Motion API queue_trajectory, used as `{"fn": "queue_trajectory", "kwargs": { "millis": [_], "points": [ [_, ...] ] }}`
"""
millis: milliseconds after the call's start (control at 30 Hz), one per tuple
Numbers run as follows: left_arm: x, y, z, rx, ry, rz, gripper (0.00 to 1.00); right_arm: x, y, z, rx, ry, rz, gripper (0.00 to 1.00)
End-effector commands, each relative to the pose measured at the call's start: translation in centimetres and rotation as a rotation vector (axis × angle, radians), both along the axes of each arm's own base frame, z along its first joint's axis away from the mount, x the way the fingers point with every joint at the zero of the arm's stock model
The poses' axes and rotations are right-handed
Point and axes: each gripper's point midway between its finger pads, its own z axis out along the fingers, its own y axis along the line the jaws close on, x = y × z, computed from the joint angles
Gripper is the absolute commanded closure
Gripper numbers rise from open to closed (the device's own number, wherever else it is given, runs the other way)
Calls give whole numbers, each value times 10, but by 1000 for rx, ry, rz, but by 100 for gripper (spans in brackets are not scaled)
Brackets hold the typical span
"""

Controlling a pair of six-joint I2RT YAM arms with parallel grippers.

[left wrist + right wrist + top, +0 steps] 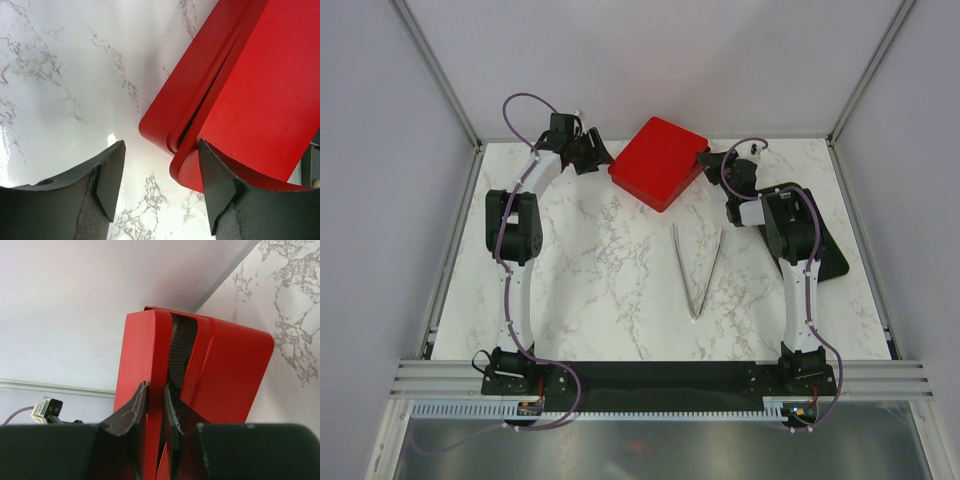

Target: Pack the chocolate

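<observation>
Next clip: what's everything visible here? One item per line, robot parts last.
box: one, red, far middle of the table, lid slightly ajar
liner: one seen, ruffled, dark in shadow, inside the box's gap
tweezers: one pair, metal, centre-right of the table, legs spread
mat: one, black, right side, partly under the right arm
table: one, white marble
left gripper: one, black, open, at the box's left corner
right gripper: one, black, shut on the box's edge at its right corner
</observation>
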Motion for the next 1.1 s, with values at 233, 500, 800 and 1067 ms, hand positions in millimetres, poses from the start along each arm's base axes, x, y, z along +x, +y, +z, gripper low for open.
{"fn": "queue_trajectory", "kwargs": {
  "millis": [233, 500, 800, 1067],
  "points": [
    [3, -9, 42, -36, -124, -104, 25, -6, -20, -9, 24, -18, -125, 100],
    [-5, -12, 52, -54, -135, -118, 26, -7, -18, -13, 61, -14, -124, 100],
    [-13, -14, 46, -80, -119, -120, 28, -8, -17, -7, 64, -25, -139, 100],
    [-12, -14, 49, -72, -150, -132, 24, -8, -11, 2, 74, -32, -148, 100]
  ]
}}
